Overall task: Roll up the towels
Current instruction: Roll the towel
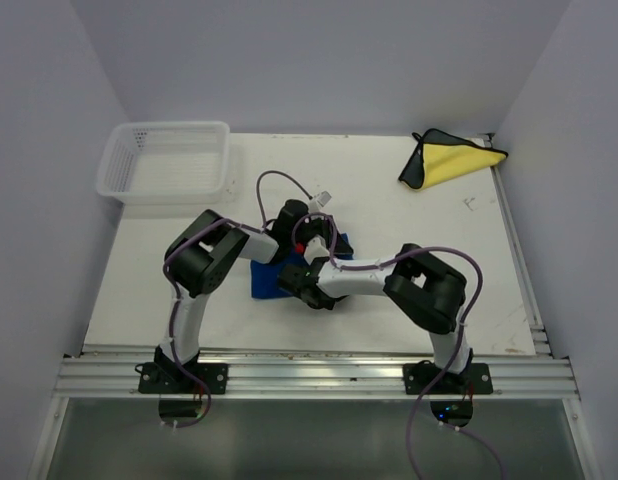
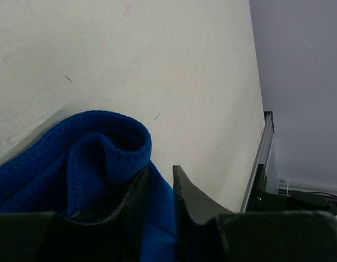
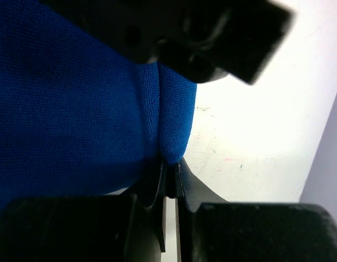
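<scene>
Towels, two: one blue towel (image 1: 261,280), judged soft, light and limp, lay part-rolled at the middle of the table (image 1: 409,225); one yellow towel (image 1: 459,162) lay folded at the far right corner. The left gripper (image 2: 160,177) was closing on the blue curl, the right gripper (image 3: 169,164) pinched its folded edge; edges seemed the surest hold. One basket (image 1: 117,178), far left

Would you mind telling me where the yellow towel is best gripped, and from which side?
Probably its dark near-left corner, from the table's middle: the yellow towel lies folded in the far right corner, walls close behind and beside it.
</scene>
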{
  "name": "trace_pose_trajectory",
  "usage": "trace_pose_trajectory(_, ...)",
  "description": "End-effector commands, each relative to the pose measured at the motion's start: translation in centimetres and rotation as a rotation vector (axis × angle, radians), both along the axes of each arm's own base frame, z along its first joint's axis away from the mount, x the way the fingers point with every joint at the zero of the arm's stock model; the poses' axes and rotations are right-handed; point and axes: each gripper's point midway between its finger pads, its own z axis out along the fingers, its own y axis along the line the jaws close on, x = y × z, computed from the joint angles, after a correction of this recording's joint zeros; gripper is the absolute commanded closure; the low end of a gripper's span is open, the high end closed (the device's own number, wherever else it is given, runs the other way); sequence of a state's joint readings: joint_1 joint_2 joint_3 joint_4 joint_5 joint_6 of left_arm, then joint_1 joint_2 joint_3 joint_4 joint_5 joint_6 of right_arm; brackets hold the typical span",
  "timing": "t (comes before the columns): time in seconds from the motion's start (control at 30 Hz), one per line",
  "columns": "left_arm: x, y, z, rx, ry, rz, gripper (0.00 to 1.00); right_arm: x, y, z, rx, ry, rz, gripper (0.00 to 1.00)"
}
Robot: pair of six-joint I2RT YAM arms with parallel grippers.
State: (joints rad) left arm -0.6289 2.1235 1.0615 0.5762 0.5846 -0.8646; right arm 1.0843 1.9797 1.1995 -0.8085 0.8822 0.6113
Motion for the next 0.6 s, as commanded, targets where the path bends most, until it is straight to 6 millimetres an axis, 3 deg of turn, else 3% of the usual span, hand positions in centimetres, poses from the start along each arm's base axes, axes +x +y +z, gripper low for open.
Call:
trace_pose_trajectory(0.0, 0.3, 1.8, -2.8, 0.132, 0.003, 0.056, 0.71, -0.4, 0.8, 0.2, 0.146, -0.003, -0.050, 0.93)
trace_pose_trajectory(0.27, 0.5, 2.4, -3.2, 0.162, 0.003, 0.082, 0.72, -1.5, 1.6, 2.4, 0.346, 0.000, -0.100, 0.55)
trace_pose_trajectory(0.4, 0.3, 2.7, -3.6, 0.170, 0.012, 0.091, 0.72, -2.5, 1.3, 4.0, 0.466, 0.004, -0.108, 0.50)
trace_pose_trajectory(0.43, 0.2, 2.7, -3.5, 0.169, 0.011, 0.092, 0.72, -2.4, 1.8, 5.3, 0.549, -0.016, -0.104, 0.50)
trace_pose_trajectory(0.5, 0.3, 2.8, -3.5, 0.168, 0.010, 0.095, 0.72, -3.2, 1.3, 5.0, 0.609, 0.006, -0.116, 0.49)
trace_pose_trajectory(0.53, 0.2, 2.7, -3.5, 0.167, 0.012, 0.095, 0.72, -3.0, 1.6, 6.4, 0.701, -0.022, -0.121, 0.48)
trace_pose_trajectory(0.57, 0.3, 2.8, -3.4, 0.166, 0.010, 0.096, 0.72, -3.6, 0.9, 5.6, 0.720, -0.002, -0.139, 0.48)
